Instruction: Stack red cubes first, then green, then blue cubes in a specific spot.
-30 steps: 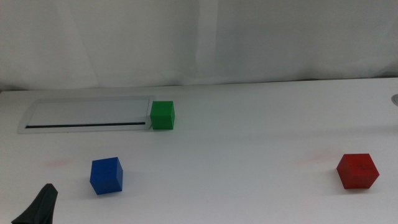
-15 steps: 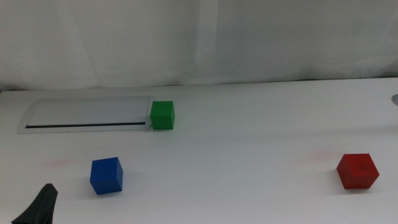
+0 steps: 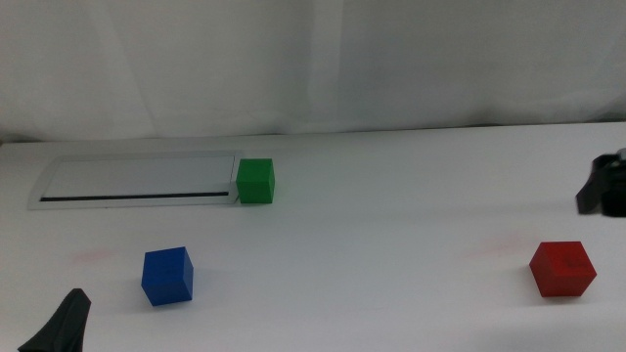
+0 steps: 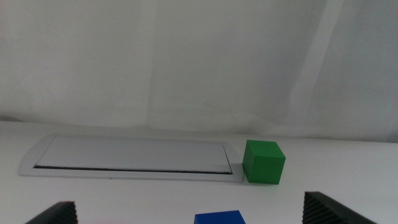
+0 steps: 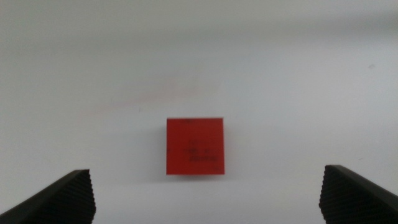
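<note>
The red cube (image 3: pixel 562 269) sits on the white table at the near right. My right gripper (image 5: pixel 208 186) hovers above it, jaws open wide, with the red cube (image 5: pixel 195 146) centred between them and untouched. In the middle view, its dark body (image 3: pixel 603 186) shows at the right edge. The green cube (image 3: pixel 255 181) rests against the right end of the grey-framed panel (image 3: pixel 137 179). The blue cube (image 3: pixel 167 277) stands at the near left. In front of it at the bottom left corner waits my left gripper (image 3: pixel 64 328), open and empty. No mark shows the specific spot.
The long grey-framed panel (image 4: pixel 130 155) with a dark slot lies flat at the back left, the green cube (image 4: pixel 263 162) beside it. A white curtain closes off the table's far edge. Faint pink smudges mark the tabletop near the blue and red cubes.
My right gripper has come into the middle view at the right edge, behind the red cube. The cubes and the left gripper have not moved.
</note>
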Controlling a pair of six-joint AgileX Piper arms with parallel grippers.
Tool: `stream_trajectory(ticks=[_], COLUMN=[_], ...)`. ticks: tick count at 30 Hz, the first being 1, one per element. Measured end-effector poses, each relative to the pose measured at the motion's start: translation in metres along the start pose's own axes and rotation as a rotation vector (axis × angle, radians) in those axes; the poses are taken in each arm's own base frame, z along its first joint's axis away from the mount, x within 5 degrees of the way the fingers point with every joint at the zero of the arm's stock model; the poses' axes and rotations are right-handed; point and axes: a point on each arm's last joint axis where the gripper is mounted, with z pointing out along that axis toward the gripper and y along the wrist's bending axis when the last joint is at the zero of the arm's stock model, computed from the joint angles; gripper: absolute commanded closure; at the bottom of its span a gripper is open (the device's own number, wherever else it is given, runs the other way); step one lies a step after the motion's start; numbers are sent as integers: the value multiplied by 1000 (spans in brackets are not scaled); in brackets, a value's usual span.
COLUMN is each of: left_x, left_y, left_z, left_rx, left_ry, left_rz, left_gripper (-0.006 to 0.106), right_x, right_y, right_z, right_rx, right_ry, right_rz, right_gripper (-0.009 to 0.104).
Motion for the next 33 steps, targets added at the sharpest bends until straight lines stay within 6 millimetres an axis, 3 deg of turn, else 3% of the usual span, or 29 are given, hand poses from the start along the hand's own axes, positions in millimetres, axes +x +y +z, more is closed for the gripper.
stream_trajectory(ticks=[8, 18, 33], left_x=[0, 0, 0], left_y=[0, 0, 0], left_z=[0, 0, 0], left_rx=[0, 0, 0], left_ry=[0, 0, 0], left_rz=[0, 0, 0], left_gripper=[9, 9, 9], right_x=[-7, -10, -1], right_y=[4, 6, 5], right_z=[52, 99, 150], right_rx=[-36, -44, -33], right_ry=[130, 198, 323], right_rz=[-39, -32, -39], right_gripper=[-2, -2, -2])
